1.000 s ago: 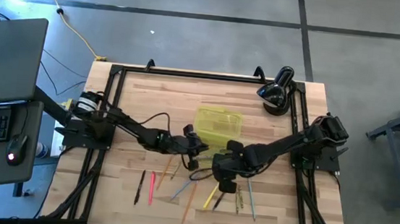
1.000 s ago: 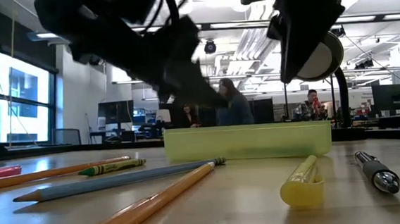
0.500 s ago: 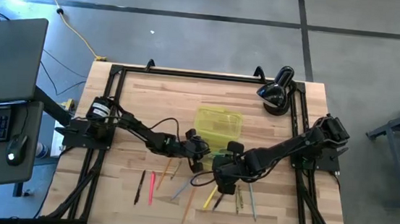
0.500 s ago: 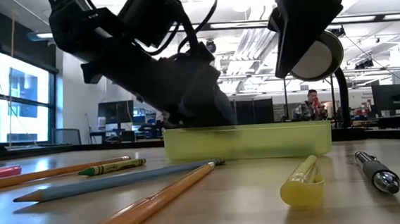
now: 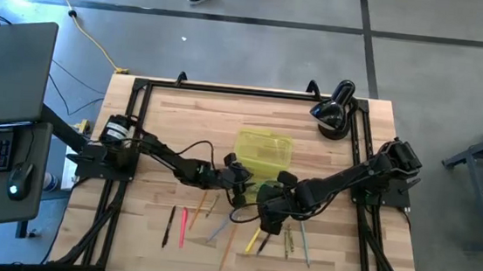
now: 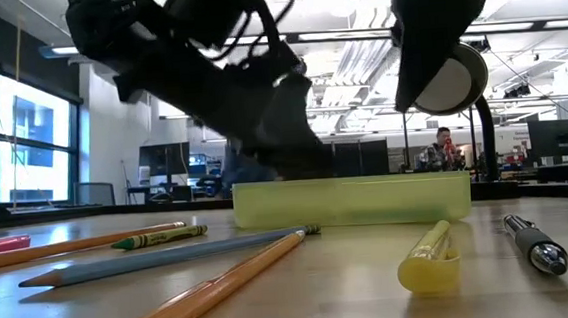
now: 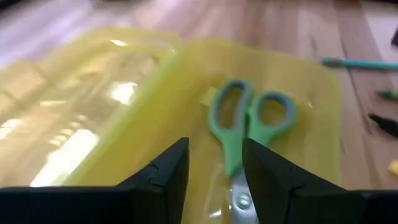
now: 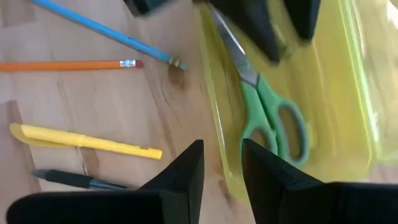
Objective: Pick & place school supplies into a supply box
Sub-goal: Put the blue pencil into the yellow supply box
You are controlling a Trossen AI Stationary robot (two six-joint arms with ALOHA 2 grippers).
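left pincer (image 7: 214,168) open over box | green-handled scissors (image 7: 245,134) flat inside translucent yellow-green plastic box (image 5: 264,148), released | right pincer (image 8: 222,165) parted, empty, near box edge | pencils, pens on wooden counter (image 5: 182,117)

The supply box (image 7: 311,93) is showing a see-through yellow-green, and the scissors (image 7: 245,134) lying in it are showing green handles with grey inside the loops and silver blades. On the light brown wooden table (image 8: 81,106), a blue pencil (image 8: 99,31), an orange pencil (image 8: 62,65) with a pink-red eraser, a yellow highlighter (image 8: 84,141) and a black pen (image 8: 81,180) are lying. Both arms are looking black.
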